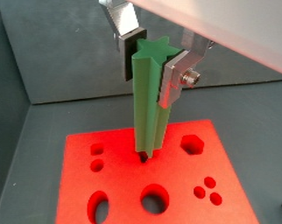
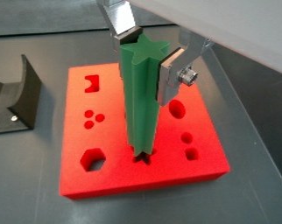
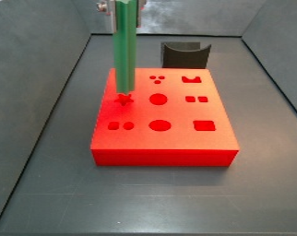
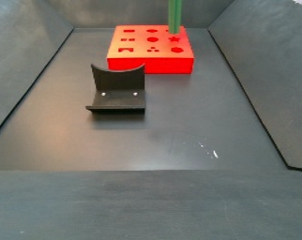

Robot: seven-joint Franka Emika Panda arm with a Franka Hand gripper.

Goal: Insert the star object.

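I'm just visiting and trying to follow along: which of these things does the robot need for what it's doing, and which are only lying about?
In use:
- green star bar, upright, clamped in the gripper
- red block with shaped holes; the bar's lower end is at its star hole

Lying about:
- dark curved holder, on the floor apart from the block

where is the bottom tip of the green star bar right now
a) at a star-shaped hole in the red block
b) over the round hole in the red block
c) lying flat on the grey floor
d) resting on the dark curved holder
a: the claw holds the star object upright, its lower end at the star-shaped hole in the red block.
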